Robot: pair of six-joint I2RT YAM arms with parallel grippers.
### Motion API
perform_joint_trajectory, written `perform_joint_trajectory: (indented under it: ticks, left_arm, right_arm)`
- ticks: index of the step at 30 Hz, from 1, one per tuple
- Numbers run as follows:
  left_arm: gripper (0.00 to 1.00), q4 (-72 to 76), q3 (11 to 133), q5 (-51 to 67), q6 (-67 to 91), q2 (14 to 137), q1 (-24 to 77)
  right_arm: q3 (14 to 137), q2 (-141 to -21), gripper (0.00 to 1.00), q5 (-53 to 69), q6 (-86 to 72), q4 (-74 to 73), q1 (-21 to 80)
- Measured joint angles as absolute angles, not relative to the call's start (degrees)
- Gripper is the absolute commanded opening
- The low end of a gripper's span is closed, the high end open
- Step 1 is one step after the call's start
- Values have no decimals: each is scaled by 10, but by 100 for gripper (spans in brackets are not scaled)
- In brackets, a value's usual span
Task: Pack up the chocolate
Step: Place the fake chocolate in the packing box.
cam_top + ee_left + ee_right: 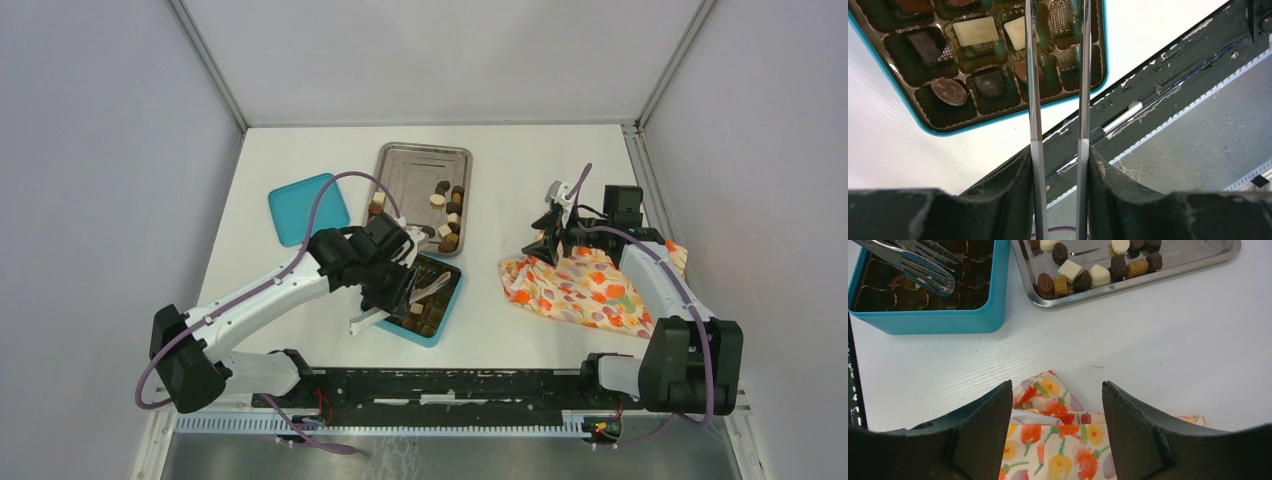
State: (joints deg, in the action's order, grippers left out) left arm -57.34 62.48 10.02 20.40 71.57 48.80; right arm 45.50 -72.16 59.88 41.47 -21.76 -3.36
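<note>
Your left fingers [1013,190] are clamped on one pair of tongs [1034,100], and the two blades stand a little apart. In the top view the tongs' long axis runs roughly from 8 to 2 o'clock, with the tips over the one teal box [928,322]. No piece shows between the tips, so I judge the next pick comes from the tray. The loose chocolate [1069,270] lies at 12 o'clock from those tips, bunched along the near and right side of the one steel tray [415,170], which sits just beyond the box. Your left arm is plainly the nearer one. About a dozen pieces show on the tray, though the exact count is uncertain. In the box, the left wrist view shows at least six filled cups and a few empty ones toward the near corner. Your right fingers [983,430] are spread wide and grip nothing, hanging above the one floral cloth [1058,445] at 3 o'clock, well apart. One teal lid [305,208] lies on the surface [1148,350] at 10 o'clock from the box.
</note>
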Motion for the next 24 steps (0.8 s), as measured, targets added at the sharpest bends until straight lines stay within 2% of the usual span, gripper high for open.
perform_joint_trajectory:
  ticks: [14,24]
  left_arm:
    - [47,-573,625,95,204,721,490]
    - [43,-569,627,87,204,721,490]
  right_arm:
    - [455,-722,72,599,415,-218,-34]
    - [455,-722,72,599,417,-218,-34]
